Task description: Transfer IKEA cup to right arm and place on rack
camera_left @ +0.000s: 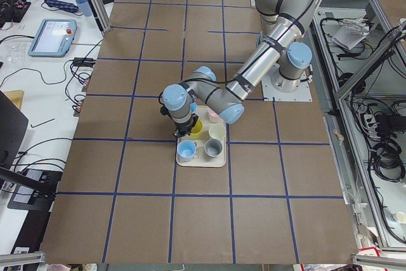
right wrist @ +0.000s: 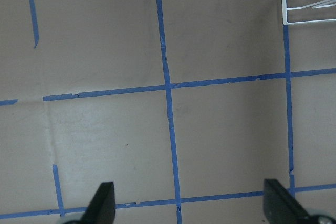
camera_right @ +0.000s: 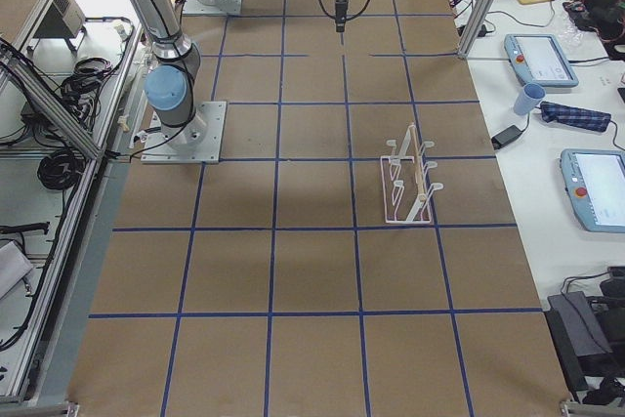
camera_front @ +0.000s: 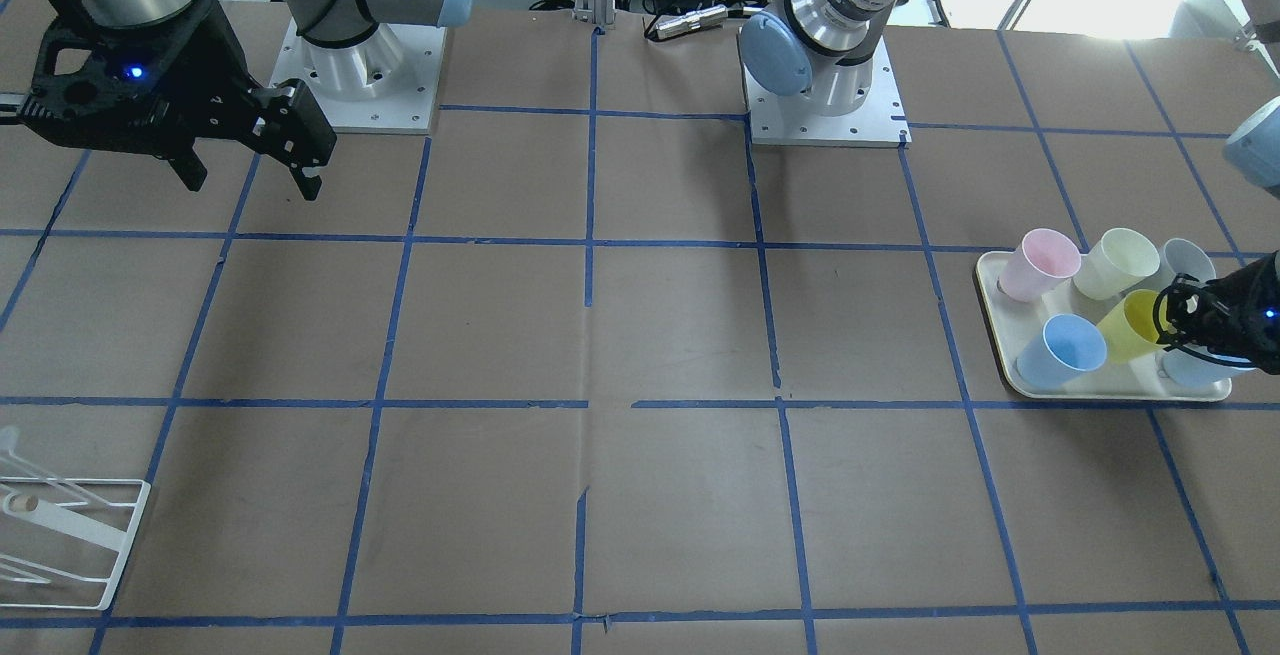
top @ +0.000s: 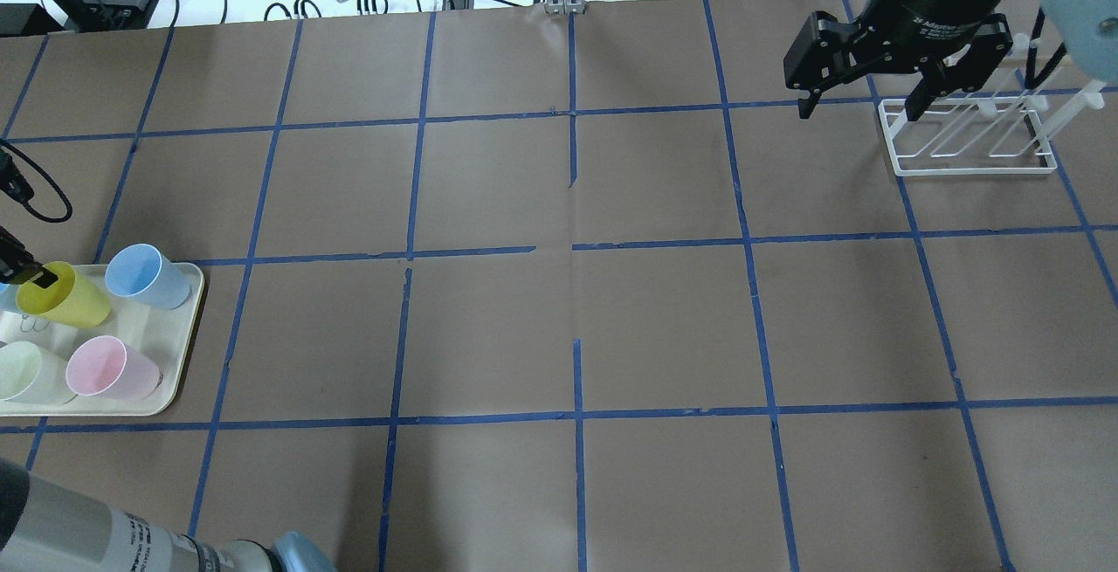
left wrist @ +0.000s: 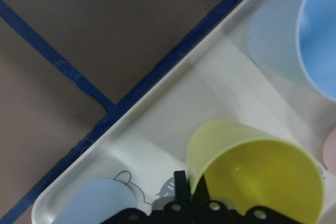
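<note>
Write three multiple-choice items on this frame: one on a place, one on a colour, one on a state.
1. Where does the rack stand?
A) mid-table
B) on the table by the right gripper
C) hanging off the edge

2. What colour is the cup at the left gripper?
A) pink
B) blue
C) yellow

3. How is the right gripper?
A) open, empty
B) shut on a cup
C) shut on the rack

Key:
1 B: the rack sits beside that gripper.
2 C: the fingers pinch the yellow IKEA cup on the tray.
3 A: its fingers stand apart, nothing between.
</note>
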Action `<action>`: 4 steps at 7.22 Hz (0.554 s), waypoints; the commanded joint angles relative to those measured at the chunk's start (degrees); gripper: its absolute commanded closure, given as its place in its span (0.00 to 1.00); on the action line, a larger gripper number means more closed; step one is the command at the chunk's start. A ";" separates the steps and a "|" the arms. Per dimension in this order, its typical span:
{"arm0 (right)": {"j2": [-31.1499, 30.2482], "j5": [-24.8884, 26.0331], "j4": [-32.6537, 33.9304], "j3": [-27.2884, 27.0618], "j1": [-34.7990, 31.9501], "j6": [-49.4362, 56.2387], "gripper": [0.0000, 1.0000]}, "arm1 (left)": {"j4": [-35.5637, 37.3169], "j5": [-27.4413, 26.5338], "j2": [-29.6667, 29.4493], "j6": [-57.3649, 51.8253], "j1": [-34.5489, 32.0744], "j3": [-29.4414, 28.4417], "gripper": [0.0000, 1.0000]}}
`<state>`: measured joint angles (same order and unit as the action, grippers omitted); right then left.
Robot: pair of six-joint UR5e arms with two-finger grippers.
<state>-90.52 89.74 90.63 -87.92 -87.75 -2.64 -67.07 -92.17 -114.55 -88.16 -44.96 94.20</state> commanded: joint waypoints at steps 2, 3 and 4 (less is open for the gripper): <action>-0.09 0.09 -0.19 0.12 -0.14 0.09 0.00 | -15.11 10.12 4.14 2.19 -0.12 -6.53 1.00; 0.00 0.00 -0.36 0.64 -0.14 0.09 0.00 | -22.33 12.60 5.20 5.60 -0.82 -10.75 1.00; 0.00 0.00 -0.54 0.82 -0.14 0.09 0.00 | -28.40 14.02 6.17 7.55 -2.74 -14.18 1.00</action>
<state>-90.55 89.76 90.31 -87.43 -87.86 -2.55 -86.94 -80.91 -109.79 -83.56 -45.95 84.74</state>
